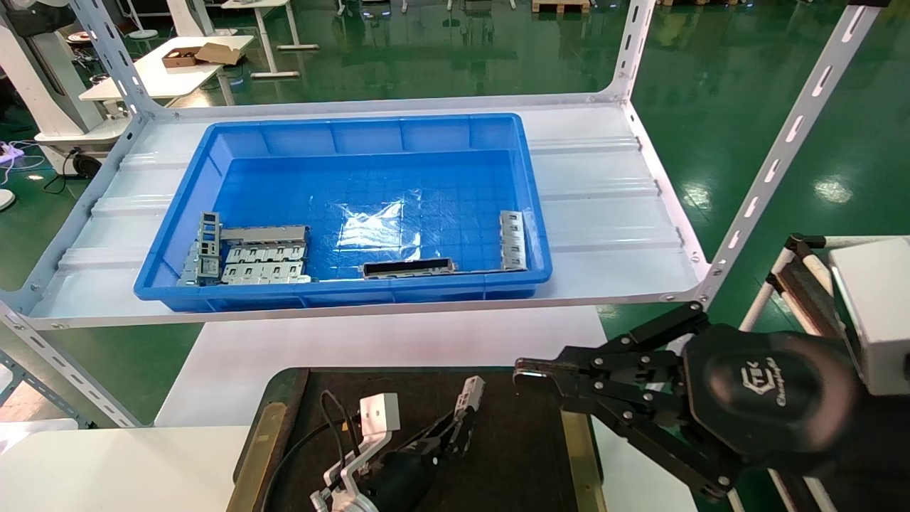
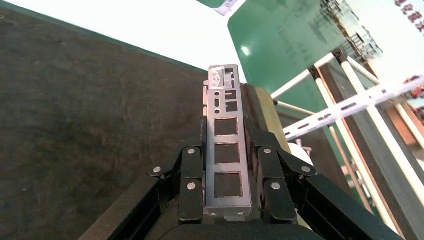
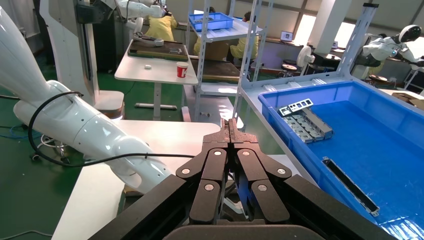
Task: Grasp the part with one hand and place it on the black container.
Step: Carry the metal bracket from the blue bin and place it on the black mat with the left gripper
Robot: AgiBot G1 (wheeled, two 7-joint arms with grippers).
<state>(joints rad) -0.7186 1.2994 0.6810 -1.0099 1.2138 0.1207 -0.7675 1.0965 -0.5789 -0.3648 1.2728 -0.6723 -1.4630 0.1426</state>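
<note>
My left gripper (image 1: 462,418) is shut on the part (image 1: 473,390), a silver-grey bar with square cutouts. It holds the part tilted over the black container (image 1: 512,455). In the left wrist view the part (image 2: 227,150) sits lengthwise between both fingers (image 2: 191,165), with its free end sticking out past the fingertips over the container's dark surface (image 2: 75,125). My right gripper (image 1: 522,371) is shut and empty, hovering at the container's far right corner. It also shows in the right wrist view (image 3: 230,125) with its tips pressed together.
A blue bin (image 1: 341,293) stands on the white shelf behind the container. It holds stacked grey plates (image 1: 263,256), a dark narrow frame (image 1: 407,267) and another silver bar (image 1: 512,240). Brass strips (image 1: 266,441) edge the container. A slanted shelf post (image 1: 775,163) rises at the right.
</note>
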